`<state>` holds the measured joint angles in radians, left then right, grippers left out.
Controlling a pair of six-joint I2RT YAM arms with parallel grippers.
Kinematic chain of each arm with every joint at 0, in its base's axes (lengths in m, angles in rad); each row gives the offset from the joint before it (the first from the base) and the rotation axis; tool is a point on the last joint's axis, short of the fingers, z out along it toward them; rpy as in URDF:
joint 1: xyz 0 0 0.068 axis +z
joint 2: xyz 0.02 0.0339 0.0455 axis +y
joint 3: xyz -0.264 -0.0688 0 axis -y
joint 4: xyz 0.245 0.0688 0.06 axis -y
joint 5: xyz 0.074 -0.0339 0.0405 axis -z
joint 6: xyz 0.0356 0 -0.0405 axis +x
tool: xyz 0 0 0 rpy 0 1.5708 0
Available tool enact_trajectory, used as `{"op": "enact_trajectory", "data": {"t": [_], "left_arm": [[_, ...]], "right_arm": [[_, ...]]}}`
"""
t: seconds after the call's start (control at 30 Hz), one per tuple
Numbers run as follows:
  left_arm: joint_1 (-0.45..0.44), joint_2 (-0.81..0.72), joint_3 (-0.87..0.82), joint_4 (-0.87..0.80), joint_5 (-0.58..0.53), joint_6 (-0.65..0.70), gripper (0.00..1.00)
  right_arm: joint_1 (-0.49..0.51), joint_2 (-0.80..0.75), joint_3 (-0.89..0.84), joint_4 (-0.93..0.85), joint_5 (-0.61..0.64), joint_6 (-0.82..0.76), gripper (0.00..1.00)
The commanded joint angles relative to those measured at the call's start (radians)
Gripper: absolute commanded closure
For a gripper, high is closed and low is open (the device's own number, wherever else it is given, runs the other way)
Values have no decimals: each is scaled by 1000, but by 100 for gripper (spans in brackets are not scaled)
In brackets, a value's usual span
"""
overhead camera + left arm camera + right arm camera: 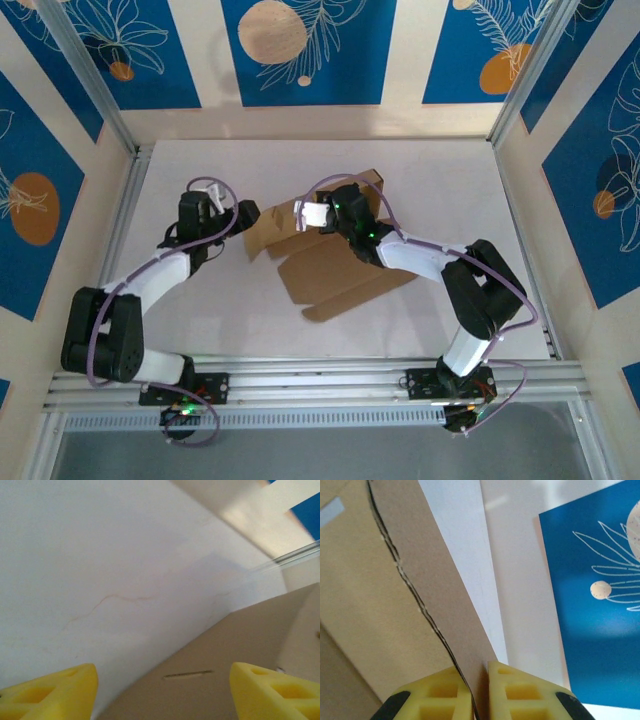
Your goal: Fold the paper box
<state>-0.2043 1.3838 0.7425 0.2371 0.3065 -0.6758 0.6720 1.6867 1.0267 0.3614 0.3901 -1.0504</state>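
Note:
The paper box [335, 272] is a brown cardboard sheet lying partly folded in the middle of the white table, with some panels raised at its far side. My right gripper [316, 213] is at those raised panels. In the right wrist view its yellow fingers [515, 692] are shut on the edge of an upright cardboard panel [427, 565]. My left gripper [243, 215] hovers at the box's left flap. The left wrist view shows its fingers [272, 690] wide apart and open over a flat cardboard panel [225, 650] with a narrow slot, nothing between them.
The white tabletop [450, 190] is fenced by aluminium rails [320, 375] at the front and sides. Beige walls with blue patterned panels [300, 50] stand behind and beside it. Bare table lies right of and behind the box.

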Motion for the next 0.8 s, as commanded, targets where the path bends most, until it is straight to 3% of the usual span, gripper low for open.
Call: {"op": "enact_trajectory", "data": {"t": [0.0, 0.2, 0.43, 0.57, 0.63, 0.77], "left_arm": [[-11, -56, -50, 103, 10, -9, 29], [-2, -109, -72, 51, -15, 49, 29], [109, -222, -69, -23, -89, 86, 28], [130, -175, -46, -115, -107, 86, 32], [128, -138, -42, -151, -66, 73, 36], [90, -124, -76, -201, -64, 47, 39]], "right_arm": [[-16, -54, 35, -18, -7, 117, 86], [-26, -64, 32, -44, -27, 99, 86], [-28, -67, 21, -58, -47, 84, 86], [-29, -65, 25, -68, -50, 92, 86], [-33, -62, 37, -79, -47, 103, 85], [-44, -58, 66, -102, -38, 133, 86]]}}
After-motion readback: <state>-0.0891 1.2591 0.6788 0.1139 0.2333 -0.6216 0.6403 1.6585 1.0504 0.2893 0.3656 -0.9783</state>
